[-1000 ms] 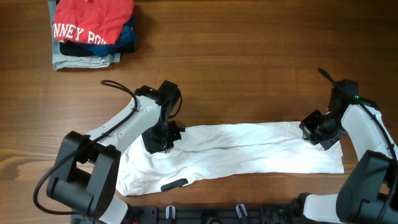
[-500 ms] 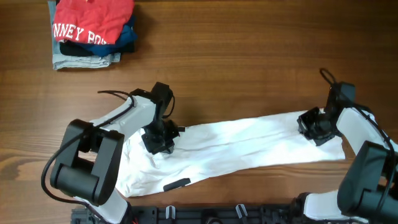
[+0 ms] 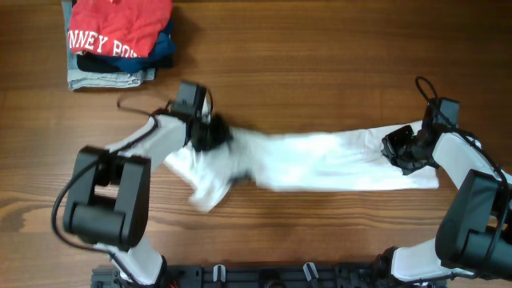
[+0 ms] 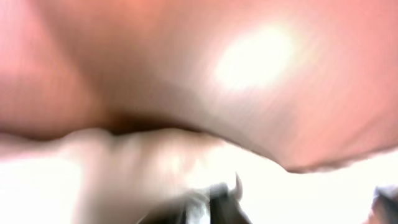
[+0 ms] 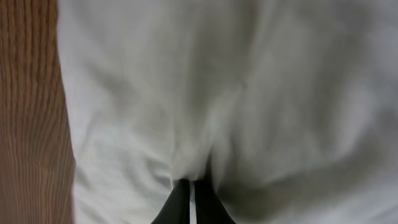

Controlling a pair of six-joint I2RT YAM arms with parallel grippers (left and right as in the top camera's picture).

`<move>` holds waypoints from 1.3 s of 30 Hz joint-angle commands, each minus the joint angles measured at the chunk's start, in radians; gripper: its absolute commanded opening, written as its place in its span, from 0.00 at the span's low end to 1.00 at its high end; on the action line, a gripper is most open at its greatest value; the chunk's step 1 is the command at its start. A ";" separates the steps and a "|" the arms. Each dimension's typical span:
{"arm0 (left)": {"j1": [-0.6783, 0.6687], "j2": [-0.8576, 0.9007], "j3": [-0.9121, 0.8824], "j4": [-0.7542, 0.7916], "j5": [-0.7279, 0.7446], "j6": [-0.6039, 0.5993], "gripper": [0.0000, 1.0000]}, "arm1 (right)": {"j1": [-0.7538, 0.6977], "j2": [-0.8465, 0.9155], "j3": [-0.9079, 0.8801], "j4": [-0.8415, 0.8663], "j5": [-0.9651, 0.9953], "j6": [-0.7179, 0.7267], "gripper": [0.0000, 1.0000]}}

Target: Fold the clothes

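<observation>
Across middle of wooden bench (image 3: 320, 72): thin white short-sleeved T-shirt (image 3: 320, 164), stretched left-right. At right end, right end effector (image 3: 404, 152) pinched closed on fabric. At bunched left end, left end effector (image 3: 210, 134) blurred, grip cannot tell. Advice: move both ends level, cloth taut, fold edge straight.

The T-shirt (image 3: 320, 164) is plain white, on a brown wood-grained table (image 3: 320, 72). Beyond the T-shirt's left end, a red garment (image 3: 120, 24) with white lettering tops a navy garment (image 3: 164, 48) and a pale blue garment (image 3: 104, 78)
</observation>
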 commanded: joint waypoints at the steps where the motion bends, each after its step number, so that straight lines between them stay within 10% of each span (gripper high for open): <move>1: 0.026 0.076 0.078 0.029 -0.279 0.108 0.20 | 0.002 0.122 -0.064 0.014 0.092 0.006 0.04; 24: 0.165 0.075 0.319 -0.449 -0.557 0.324 0.47 | 0.002 0.122 0.299 -0.330 0.249 -0.135 0.04; 30: 0.105 0.068 0.513 -0.723 -0.538 0.311 0.60 | 0.024 0.103 0.329 -0.399 -0.025 -0.424 0.04; 34: 0.104 0.072 0.512 -0.888 -0.523 0.172 0.47 | 0.091 0.103 0.328 -0.436 -0.071 -0.487 0.04; 39: 0.113 0.072 0.483 -0.900 -0.425 0.158 0.04 | 0.157 0.104 0.312 -0.408 -0.027 -0.418 0.04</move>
